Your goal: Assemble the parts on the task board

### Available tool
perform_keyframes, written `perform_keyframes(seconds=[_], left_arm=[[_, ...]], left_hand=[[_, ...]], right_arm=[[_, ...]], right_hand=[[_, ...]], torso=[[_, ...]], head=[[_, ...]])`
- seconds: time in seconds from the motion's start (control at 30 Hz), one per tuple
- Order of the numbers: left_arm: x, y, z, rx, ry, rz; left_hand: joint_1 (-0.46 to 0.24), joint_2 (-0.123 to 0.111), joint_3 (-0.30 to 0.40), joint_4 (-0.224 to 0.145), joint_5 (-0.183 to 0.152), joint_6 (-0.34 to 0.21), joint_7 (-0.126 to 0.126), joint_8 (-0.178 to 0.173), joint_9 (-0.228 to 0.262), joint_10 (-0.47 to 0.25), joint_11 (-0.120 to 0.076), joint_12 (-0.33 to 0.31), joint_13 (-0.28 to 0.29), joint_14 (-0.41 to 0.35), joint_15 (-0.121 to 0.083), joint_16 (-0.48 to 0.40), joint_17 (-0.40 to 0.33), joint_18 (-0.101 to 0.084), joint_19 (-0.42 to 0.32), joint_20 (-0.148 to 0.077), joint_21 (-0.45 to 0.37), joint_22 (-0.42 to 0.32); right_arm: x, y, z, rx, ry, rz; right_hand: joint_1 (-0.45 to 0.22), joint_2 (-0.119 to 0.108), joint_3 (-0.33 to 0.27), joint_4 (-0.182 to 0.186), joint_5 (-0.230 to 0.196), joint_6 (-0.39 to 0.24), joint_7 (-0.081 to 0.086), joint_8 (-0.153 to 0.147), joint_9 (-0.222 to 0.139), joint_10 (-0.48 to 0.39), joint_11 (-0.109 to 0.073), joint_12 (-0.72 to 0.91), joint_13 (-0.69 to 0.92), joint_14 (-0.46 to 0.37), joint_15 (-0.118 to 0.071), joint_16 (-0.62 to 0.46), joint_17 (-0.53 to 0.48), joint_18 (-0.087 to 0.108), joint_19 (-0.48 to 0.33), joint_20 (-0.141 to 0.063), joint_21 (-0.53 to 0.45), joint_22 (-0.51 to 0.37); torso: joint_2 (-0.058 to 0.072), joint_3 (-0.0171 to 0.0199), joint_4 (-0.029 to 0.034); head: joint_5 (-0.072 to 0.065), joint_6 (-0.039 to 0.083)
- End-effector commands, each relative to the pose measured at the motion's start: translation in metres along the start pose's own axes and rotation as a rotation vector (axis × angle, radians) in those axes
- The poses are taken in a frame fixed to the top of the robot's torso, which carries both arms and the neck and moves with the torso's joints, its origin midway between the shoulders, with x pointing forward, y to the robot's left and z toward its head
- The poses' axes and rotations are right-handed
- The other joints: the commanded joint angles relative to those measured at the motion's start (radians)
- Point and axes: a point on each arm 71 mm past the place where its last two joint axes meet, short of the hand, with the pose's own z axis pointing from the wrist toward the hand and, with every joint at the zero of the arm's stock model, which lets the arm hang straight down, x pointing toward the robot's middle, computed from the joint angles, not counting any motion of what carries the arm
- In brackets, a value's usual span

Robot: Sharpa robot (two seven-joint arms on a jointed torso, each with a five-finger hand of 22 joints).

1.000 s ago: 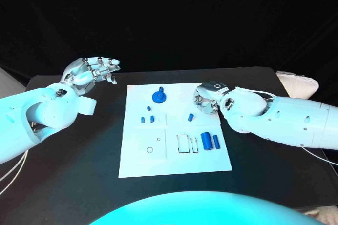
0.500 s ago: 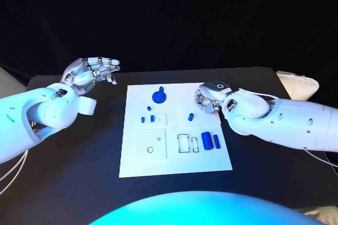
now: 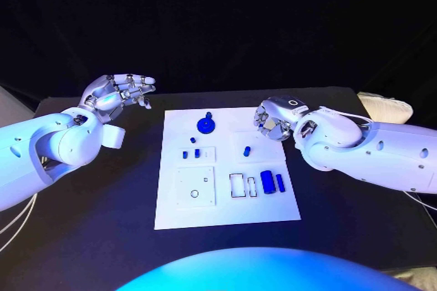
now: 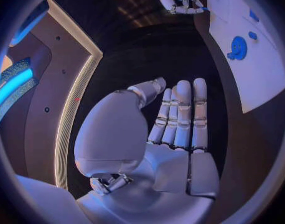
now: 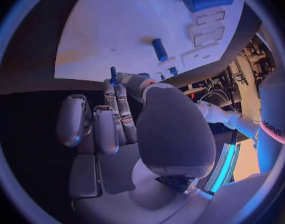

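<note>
Place: a robot lab or demo stand, staged rather than lived in.
Backdrop: dark black drape behind the black tabletop (image 3: 109, 196).
Work surface: a white task board (image 3: 225, 177) with outlined slots and small blue parts (image 3: 267, 181) laid out on it.
Machinery: two white robot arms, each with a silver hand, left hand (image 3: 117, 92) and right hand (image 3: 273, 121).
Surroundings: the right wrist view shows bundled cables and equipment (image 5: 232, 87); the left wrist view shows a wall panel with a lit strip (image 4: 74, 99).
</note>
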Motion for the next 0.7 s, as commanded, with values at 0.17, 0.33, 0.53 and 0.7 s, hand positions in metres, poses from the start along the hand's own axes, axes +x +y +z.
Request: perform_keyframes(seconds=[0.17, 0.33, 0.53, 0.7], left_arm=[[0.006, -0.001, 0.001, 0.009, 0.019, -0.006], [0.01, -0.001, 0.002, 0.01, 0.029, -0.011], [0.015, -0.001, 0.002, 0.011, 0.037, -0.015], [0.021, -0.001, 0.004, 0.011, 0.05, -0.021]], left_hand=[[-0.002, 0.0, -0.007, 0.001, 0.001, -0.005, -0.002, 0.001, -0.001, -0.002, 0.003, -0.004, -0.001, -0.003, 0.001, -0.005, -0.002, 0.014, 0.01, 0.0, -0.004, -0.001], [-0.002, 0.0, -0.007, 0.001, 0.001, -0.005, -0.002, 0.001, -0.001, -0.002, 0.003, -0.004, -0.001, -0.003, 0.001, -0.005, -0.002, 0.014, 0.01, 0.0, -0.004, -0.001], [-0.002, 0.0, -0.007, 0.001, 0.001, -0.005, -0.002, 0.001, -0.001, -0.002, 0.003, -0.004, -0.001, -0.003, 0.001, -0.005, -0.002, 0.014, 0.01, 0.0, -0.004, -0.001], [-0.003, 0.001, -0.009, 0.002, 0.001, -0.006, -0.002, 0.002, -0.001, -0.003, 0.003, -0.004, -0.002, -0.003, 0.002, -0.005, -0.003, 0.014, 0.011, 0.001, -0.007, -0.003]], right_arm=[[-0.005, 0.028, -0.005, -0.09, -0.039, 0.118], [0.001, 0.057, -0.011, -0.187, -0.054, 0.205], [0.015, 0.081, -0.014, -0.254, -0.033, 0.236], [0.033, 0.097, -0.013, -0.288, 0.004, 0.233]], right_hand=[[0.007, 0.01, 0.044, -0.04, 0.002, 0.006, 0.001, 0.006, 0.001, 0.066, -0.06, 0.005, 0.011, 0.047, -0.004, 0.002, -0.002, -0.012, 0.006, -0.002, 0.003, 0.067], [0.007, 0.011, 0.046, -0.041, 0.003, 0.005, 0.002, 0.005, 0.001, 0.066, -0.06, 0.004, 0.011, 0.046, -0.004, 0.002, -0.003, -0.011, 0.004, -0.002, 0.0, 0.067], [0.007, 0.012, 0.048, -0.043, 0.003, 0.003, 0.002, 0.004, 0.002, 0.065, -0.059, 0.002, 0.011, 0.046, -0.004, 0.0, -0.006, -0.01, 0.001, -0.002, -0.005, 0.064], [0.007, 0.012, 0.049, -0.043, 0.003, 0.003, 0.003, 0.004, 0.002, 0.064, -0.059, 0.001, 0.011, 0.045, -0.004, 0.0, -0.006, -0.009, 0.0, -0.002, -0.007, 0.063]], torso=[[0.0, -0.0004, -0.0006], [-0.001, -0.0014, -0.0006], [-0.001, -0.0024, 0.0014], [-0.001, -0.0029, 0.0013]], head=[[0.016, 0.0], [0.036, 0.0], [0.066, 0.0], [0.09, 0.0]])
